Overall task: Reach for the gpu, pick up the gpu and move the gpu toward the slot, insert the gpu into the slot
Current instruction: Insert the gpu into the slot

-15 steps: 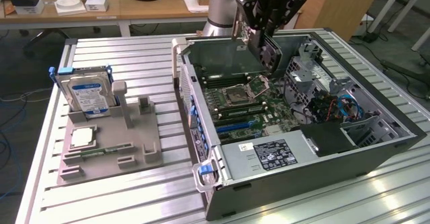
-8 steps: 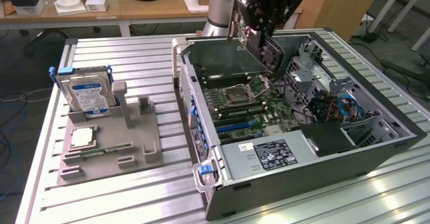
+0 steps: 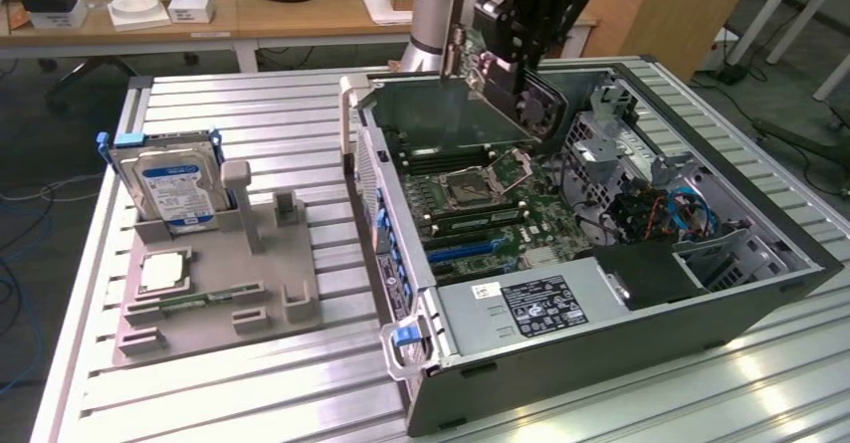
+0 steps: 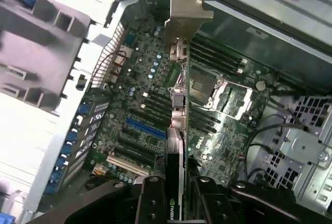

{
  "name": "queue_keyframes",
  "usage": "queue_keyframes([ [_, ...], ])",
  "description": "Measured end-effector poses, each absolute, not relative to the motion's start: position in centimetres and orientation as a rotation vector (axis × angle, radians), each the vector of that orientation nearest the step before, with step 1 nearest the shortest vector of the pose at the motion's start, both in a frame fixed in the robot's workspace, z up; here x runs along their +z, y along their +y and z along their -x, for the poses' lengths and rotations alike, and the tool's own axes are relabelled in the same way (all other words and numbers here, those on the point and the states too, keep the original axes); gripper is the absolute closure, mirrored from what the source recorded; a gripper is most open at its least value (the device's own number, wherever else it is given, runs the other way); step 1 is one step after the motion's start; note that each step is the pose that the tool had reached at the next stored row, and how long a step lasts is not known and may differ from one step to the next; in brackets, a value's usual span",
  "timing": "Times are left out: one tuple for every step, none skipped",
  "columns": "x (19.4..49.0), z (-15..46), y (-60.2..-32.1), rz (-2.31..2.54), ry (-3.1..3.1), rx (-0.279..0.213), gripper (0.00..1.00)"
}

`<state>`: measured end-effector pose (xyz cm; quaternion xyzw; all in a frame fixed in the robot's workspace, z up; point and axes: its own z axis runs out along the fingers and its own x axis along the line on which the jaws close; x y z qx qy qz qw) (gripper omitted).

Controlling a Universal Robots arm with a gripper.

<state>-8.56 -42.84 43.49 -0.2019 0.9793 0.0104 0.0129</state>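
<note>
My gripper (image 3: 521,45) is clamped on the gpu (image 3: 512,90), and I see the card hanging in the air over the far end of the open case (image 3: 571,363), above the motherboard (image 3: 492,214) and not touching it. In the exterior view the card is tilted, with its lower corner dipping below the case's rim.

From the wrist view I look down the card edge-on. The two black fingers (image 4: 150,203) press against its flat sides, and its silver bracket (image 4: 185,16) sits at the end away from the gripper, over the part of the board nearest the case's vented wall. The blue slot (image 4: 146,128) lies on the board just beside the line of the card, with nothing in it. The card is not seated in any slot.

The case stands on the slatted table (image 3: 266,114) toward the exterior view's right edge. A grey tray (image 3: 266,294) lies beside it toward the left edge, with a hard drive (image 3: 170,189) standing upright at the tray's far corner.
</note>
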Motion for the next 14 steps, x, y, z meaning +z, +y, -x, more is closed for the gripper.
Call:
queue_keyframes([
  [43.48, 8.56, -42.84, 0.656, 3.046, 0.033, 0.74],
  [43.48, 8.56, -42.84, 0.684, 3.04, 0.033, 0.74],
  [43.48, 8.56, -42.84, 0.714, 3.033, 0.034, 0.74],
  [43.48, 8.56, -42.84, 0.741, 3.027, 0.034, 0.74],
  [43.48, 8.56, -42.84, 0.766, 3.021, 0.034, 0.74],
  [43.47, 8.56, -42.84, 0.79, 3.015, 0.035, 0.74],
  [43.47, 8.56, -42.84, 0.814, 3.009, 0.035, 0.74],
  [43.47, 8.56, -42.84, 0.838, 3.002, 0.035, 0.74],
  [43.47, 8.56, -42.84, 0.862, 2.996, 0.035, 0.74],
  [43.47, 8.56, -42.84, 0.885, 2.989, 0.036, 0.74],
  [43.46, 8.56, -42.84, 0.91, 2.982, 0.036, 0.74],
  [43.47, 8.56, -42.84, 0.936, 2.974, 0.036, 0.74],
  [43.47, 8.56, -42.84, 0.963, 2.966, 0.037, 0.74],
  [43.46, 8.56, -42.84, 0.991, 2.957, 0.037, 0.74],
])
